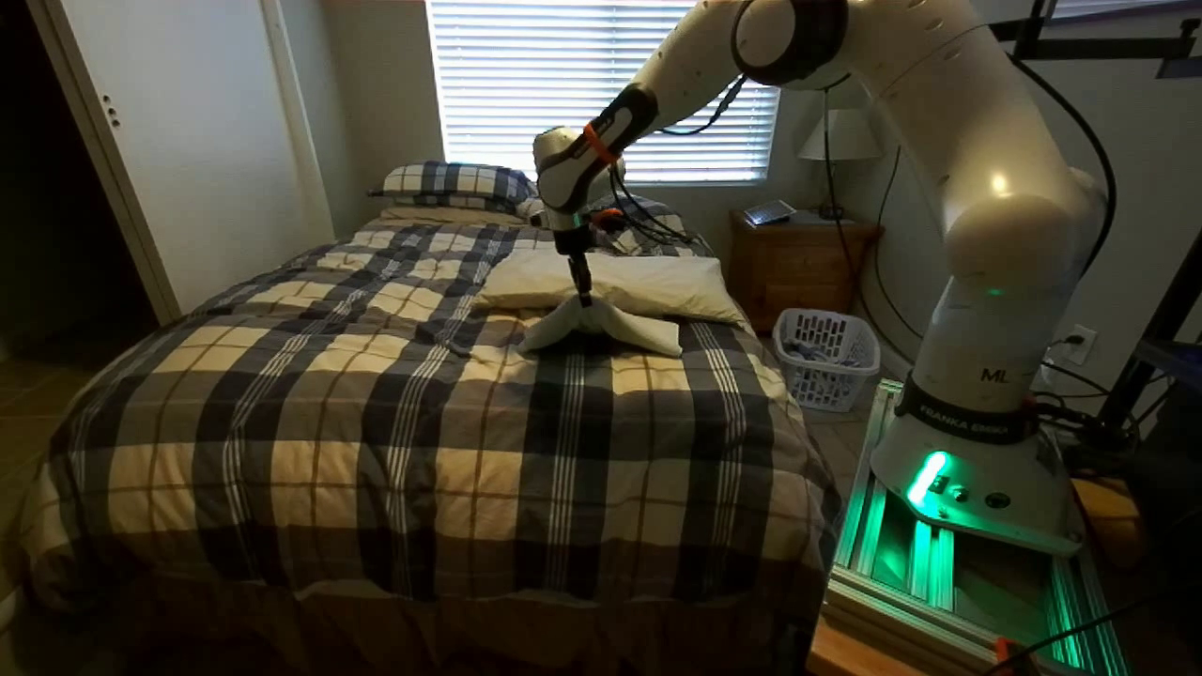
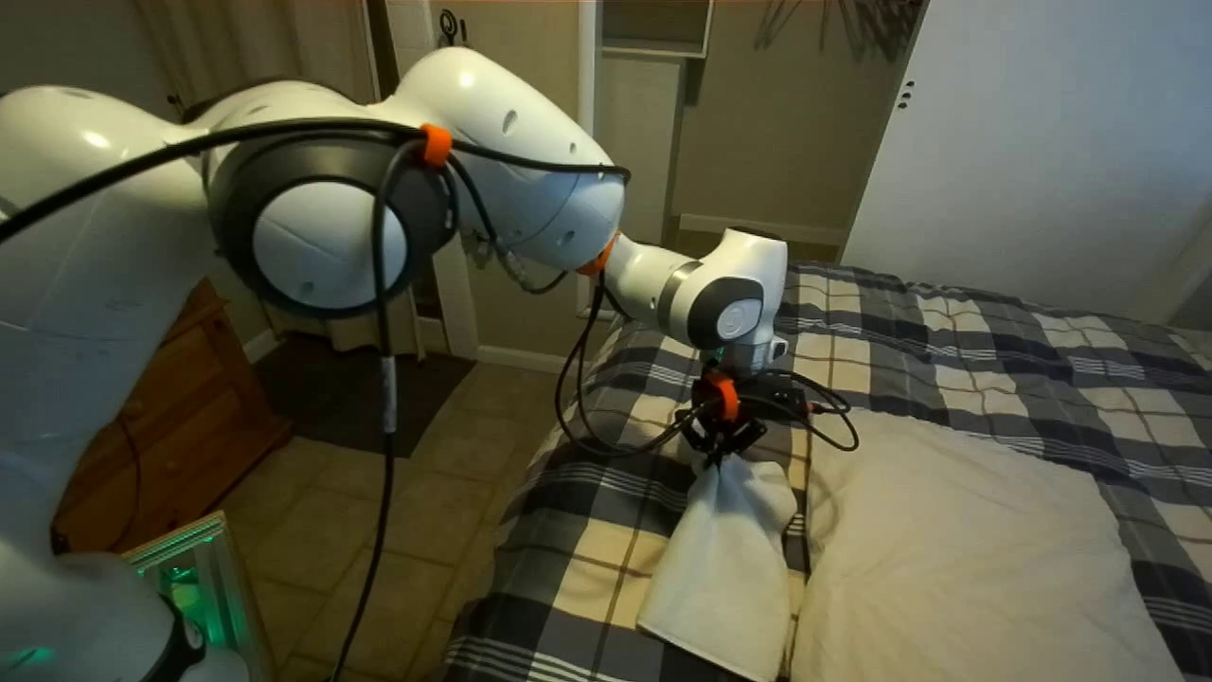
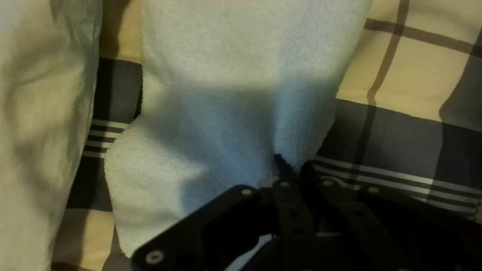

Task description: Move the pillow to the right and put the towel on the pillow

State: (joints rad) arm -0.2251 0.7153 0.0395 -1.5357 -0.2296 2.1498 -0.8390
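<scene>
1. Gripper (image 3: 294,167): points down over the bed (image 1: 310,488). Jaws are drawn tightly together, with a pinch of the off-white towel (image 2: 724,568) caught between the fingertips.
2. Towel: gathered to a peak at the fingertips. In an exterior view it splays to both sides like a tent, down toward the plaid duvet (image 1: 423,451). Whether all its lower edges touch the duvet cannot be determined.
3. Cream pillow (image 2: 975,559): lies flat on the duvet, lightly creased, one end close to the bed edge nearest the robot base (image 1: 977,493).
4. Relative position: towel is just beside the cream pillow, on the side toward the foot of the bed. The wrist view shows a strip of duvet between the two.
5. Arm (image 1: 1014,235): reaches over the bed from the base, where a green light (image 1: 930,477) is lit.
6. Surroundings: plaid-covered pillow (image 1: 451,180) at the head of the bed, near a window blind (image 1: 526,75); wooden nightstand (image 1: 789,263) bearing a lamp (image 1: 839,136); white basket (image 1: 828,390) on the floor.
</scene>
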